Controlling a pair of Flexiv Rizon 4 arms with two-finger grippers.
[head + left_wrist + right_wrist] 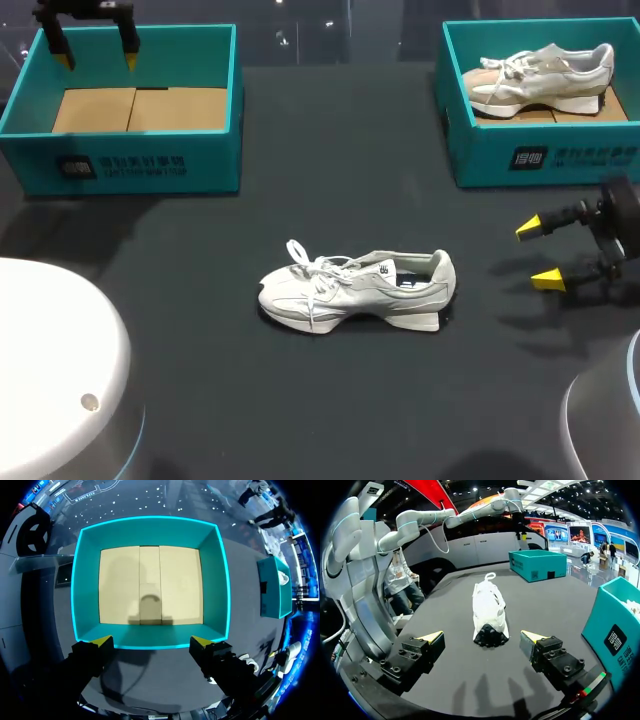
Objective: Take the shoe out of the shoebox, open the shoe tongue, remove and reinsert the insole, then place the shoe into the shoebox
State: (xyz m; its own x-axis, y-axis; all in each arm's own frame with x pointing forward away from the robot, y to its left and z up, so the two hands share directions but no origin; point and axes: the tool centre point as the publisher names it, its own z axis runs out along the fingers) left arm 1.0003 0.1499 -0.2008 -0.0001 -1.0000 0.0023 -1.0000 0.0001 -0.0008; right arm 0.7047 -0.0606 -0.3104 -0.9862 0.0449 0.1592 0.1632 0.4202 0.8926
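Dark surface point(330, 180) all round, and at centre frame we have the white shoe point(355, 290), apparently on its sole, toe to the left, heel to the right, outside both boxes. Our right gripper point(545, 253) sits at the right edge, spread wide and holding nothing, lined up on the heel with a clear gap between. Our left gripper point(97, 60) hangs at upper left over the empty shoebox point(140, 165), also wide, also empty.

Now the risks, as we judge them. The shoe stands free, so a one-sided touch at the heel could skid it or tip it. Those loose laces point(318, 268) could snag a fingertip when the tongue point(383, 268) gets pulled. With nothing bracing the shoe, tugging the insole, which we can't make out, may lift the whole thing.

On to the boxes: the upper-left one shows only bare cardboard floor. A second shoebox point(540, 160) at upper right carries another pale shoe point(540, 78), which is easy to mistake for ours.
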